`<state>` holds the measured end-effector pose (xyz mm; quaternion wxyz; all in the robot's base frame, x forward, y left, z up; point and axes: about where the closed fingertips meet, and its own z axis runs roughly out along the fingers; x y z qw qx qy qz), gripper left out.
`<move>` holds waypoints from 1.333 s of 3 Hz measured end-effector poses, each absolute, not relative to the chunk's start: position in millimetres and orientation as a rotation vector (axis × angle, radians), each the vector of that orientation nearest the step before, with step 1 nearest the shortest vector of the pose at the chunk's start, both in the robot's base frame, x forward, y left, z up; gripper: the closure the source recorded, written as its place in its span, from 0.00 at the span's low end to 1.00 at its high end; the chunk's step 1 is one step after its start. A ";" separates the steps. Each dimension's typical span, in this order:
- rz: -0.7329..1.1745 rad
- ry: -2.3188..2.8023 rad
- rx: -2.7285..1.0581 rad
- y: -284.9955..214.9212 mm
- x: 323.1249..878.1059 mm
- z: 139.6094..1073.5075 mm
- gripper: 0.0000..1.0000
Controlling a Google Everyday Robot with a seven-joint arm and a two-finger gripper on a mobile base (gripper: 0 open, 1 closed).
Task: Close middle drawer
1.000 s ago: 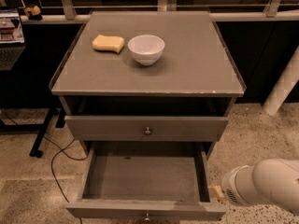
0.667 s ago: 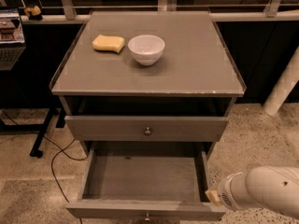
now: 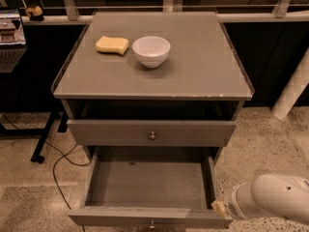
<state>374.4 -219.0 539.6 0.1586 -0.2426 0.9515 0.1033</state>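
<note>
The middle drawer (image 3: 149,185) of the grey cabinet is pulled far out and looks empty. Its plain front (image 3: 120,217) lies at the bottom edge of the view, with the small round knob (image 3: 152,224) just showing. My gripper (image 3: 220,209) comes in from the lower right on a white arm (image 3: 270,202). Its tip is at the drawer's right front corner, close to or touching the side wall. The drawer front above (image 3: 111,132), with its own knob (image 3: 152,135), stands slightly out.
A white bowl (image 3: 151,51) and a yellow sponge (image 3: 112,45) sit on the cabinet top (image 3: 203,66). A black cable (image 3: 55,170) runs over the floor at the left, beside a dark desk leg (image 3: 43,139). A white post (image 3: 292,91) stands at the right.
My arm has moved a little down. Its tip is now at the open drawer's right front corner. The drawer has not visibly moved.
</note>
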 end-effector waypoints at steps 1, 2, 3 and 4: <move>0.313 2.749 -0.629 -219.2 359.7 520.7 1.00; 0.337 2.806 -0.531 -225.3 333.0 478.0 1.00; 0.358 2.855 -0.439 -232.7 315.3 439.7 1.00; 0.413 2.879 -0.399 -230.3 312.1 404.4 1.00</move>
